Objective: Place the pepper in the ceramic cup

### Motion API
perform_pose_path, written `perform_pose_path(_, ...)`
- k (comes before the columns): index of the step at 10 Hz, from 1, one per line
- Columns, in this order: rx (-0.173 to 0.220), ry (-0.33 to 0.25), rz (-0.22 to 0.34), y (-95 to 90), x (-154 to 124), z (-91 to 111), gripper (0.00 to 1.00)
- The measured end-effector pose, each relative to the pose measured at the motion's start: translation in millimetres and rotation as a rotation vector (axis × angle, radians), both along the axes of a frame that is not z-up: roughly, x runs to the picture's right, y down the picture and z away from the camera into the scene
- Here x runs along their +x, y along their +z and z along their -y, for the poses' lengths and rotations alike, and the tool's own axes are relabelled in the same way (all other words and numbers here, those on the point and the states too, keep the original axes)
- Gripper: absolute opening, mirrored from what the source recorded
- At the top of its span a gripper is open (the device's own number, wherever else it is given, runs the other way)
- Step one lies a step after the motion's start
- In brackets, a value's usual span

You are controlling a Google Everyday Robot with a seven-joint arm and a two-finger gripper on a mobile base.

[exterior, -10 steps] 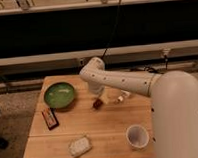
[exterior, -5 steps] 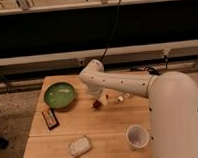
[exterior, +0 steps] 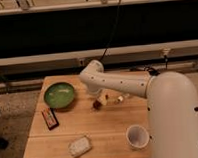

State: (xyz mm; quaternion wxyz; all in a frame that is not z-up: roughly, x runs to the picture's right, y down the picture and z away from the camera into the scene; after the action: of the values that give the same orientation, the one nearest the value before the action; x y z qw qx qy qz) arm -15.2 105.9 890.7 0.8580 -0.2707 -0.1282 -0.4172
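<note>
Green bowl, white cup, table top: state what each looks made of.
The green bowl: glazed ceramic or plastic, cannot tell; even colour, soft sheen. The ceramic cup: likely glazed ceramic; plain smooth white walls. The table: pale wood, matt, faint plank lines. The pincer hangs low over the table beside the bowl.

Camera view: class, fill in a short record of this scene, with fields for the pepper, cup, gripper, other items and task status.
pepper: small dark red-brown pepper, mid-table, right of the round green bowl
cup: round white ceramic cup, upright, front right of the wooden table
gripper: gripper low, right at the pepper
other items: dark rectangular packet; pale wrapped packet
status: pepper not yet in cup
</note>
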Motion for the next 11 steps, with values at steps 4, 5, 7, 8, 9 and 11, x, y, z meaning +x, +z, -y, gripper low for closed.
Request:
perform_pose_path(4,-0.004,-0.002,0.008,5.3,-1.4,-0.5,0.80)
perform_pose_path(5,-0.006,-0.004,0.010,6.1,-1.5,-0.6,0.80)
perform_pose_path(7,-0.009,-0.003,0.013,8.1,-2.1,-1.0,0.80)
perform_pose_path(8,-0.010,-0.003,0.014,9.1,-2.4,-1.1,0.80)
perform_pose_path(9,-0.012,-0.003,0.015,10.0,-2.2,-1.3,0.80)
perform_pose_path(11,-0.014,-0.001,0.017,11.6,-1.8,-1.5,0.80)
